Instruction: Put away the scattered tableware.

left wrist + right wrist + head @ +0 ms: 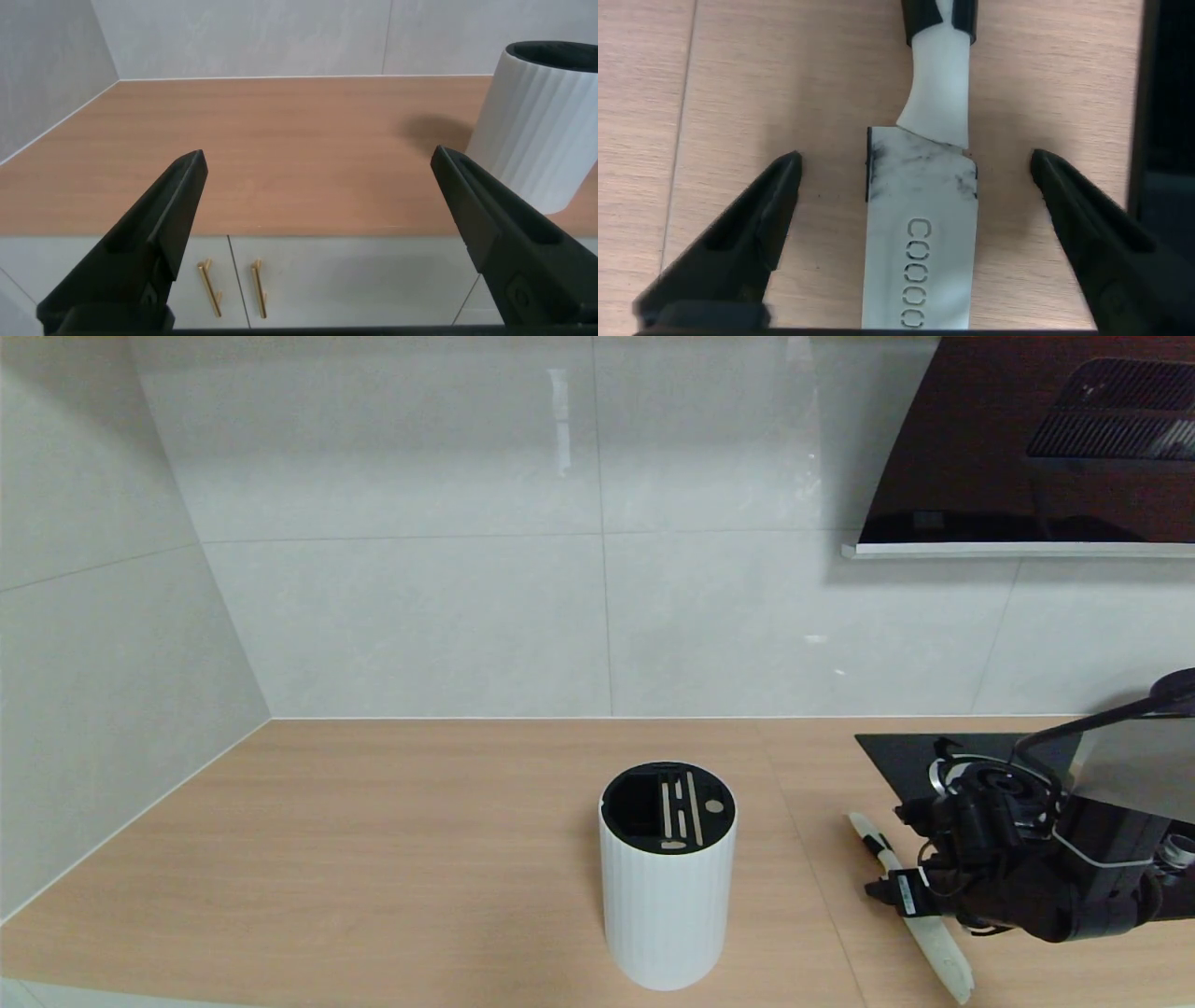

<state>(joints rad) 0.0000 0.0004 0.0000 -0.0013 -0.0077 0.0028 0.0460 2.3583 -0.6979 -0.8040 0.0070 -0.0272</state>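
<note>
Head view — knife [941,947], blade tip nearest, handle away — right tool [915,164] spread wide

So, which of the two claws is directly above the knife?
The right claw: it is open over the white knife lying on the counter. The left claw is open at the counter's front edge, beside the holder.

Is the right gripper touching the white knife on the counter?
Apart. In the right wrist view the right gripper has its open fingers flanking the knife, with bare counter showing between it and each finger.
</note>
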